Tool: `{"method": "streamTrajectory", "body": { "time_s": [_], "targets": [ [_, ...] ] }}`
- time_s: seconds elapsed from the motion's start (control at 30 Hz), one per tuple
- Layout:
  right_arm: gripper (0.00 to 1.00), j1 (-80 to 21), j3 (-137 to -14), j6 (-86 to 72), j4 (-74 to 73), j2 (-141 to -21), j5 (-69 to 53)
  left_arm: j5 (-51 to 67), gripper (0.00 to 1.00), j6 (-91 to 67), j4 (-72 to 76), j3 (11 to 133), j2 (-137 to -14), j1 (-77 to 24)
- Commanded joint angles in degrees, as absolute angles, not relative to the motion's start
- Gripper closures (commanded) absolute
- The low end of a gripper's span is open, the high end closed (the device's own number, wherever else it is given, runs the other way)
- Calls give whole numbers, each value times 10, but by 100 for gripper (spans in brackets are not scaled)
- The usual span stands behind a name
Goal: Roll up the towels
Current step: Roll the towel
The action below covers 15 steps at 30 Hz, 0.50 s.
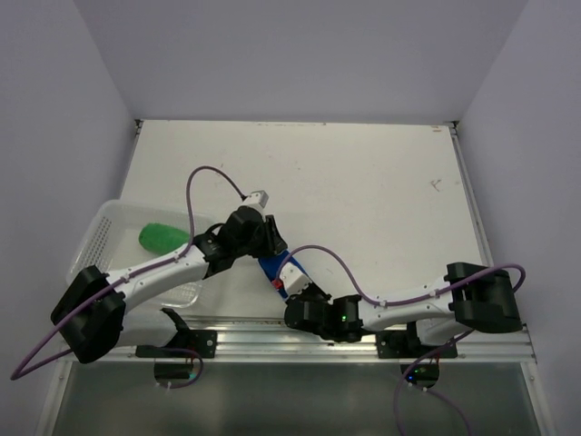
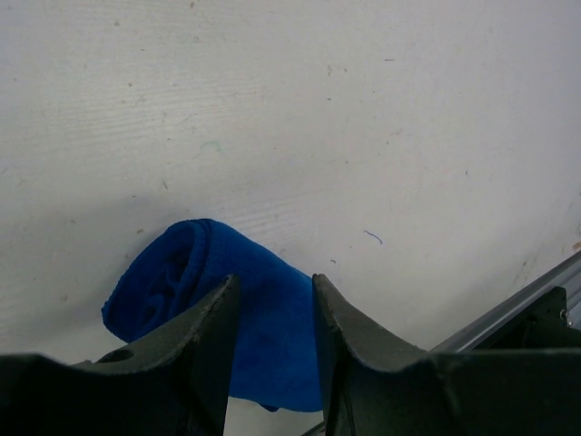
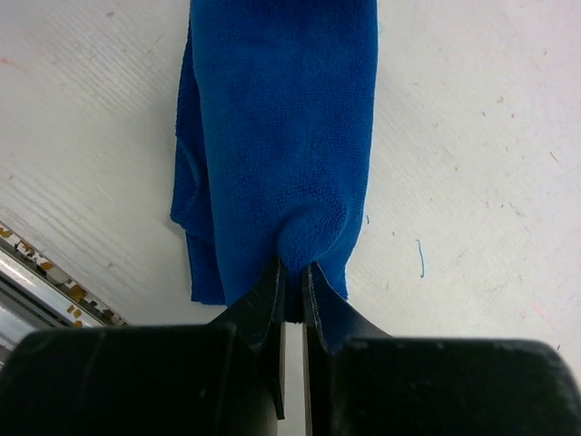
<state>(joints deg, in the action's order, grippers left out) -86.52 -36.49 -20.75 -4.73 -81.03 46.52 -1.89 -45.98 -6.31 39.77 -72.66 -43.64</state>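
We see blue towel (image 1: 270, 269) lying on bench (image 1: 363, 182) between both arms, partly rolled, close to near rail. Right hand (image 3: 292, 268) nearly closed, pinching small fold at towel's end. Left hand (image 2: 272, 286) about half open, fingers (image 2: 213, 327) either side of towel, blue filling gap; we cannot tell whether they squeeze it. Green towel (image 1: 163, 238) sits rolled inside white basket (image 1: 100, 227) at left.
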Motion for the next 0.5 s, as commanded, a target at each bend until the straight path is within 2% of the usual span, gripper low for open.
{"method": "streamTrajectory", "body": {
  "time_s": [0.0, 0.23, 0.43, 0.47],
  "targets": [
    [100, -881, -395, -207, -47, -829, 492, -14, 59, -467, -55, 388, -707, -439],
    [100, -891, -404, -214, -50, -846, 488, -19, 60, -473, -62, 367, -694, -458],
    [91, -891, -410, -221, -56, -844, 479, -30, 60, -490, -56, 322, -682, -467],
    [87, -891, -412, -224, -59, -843, 477, -35, 60, -494, -55, 310, -677, -468]
  ]
}}
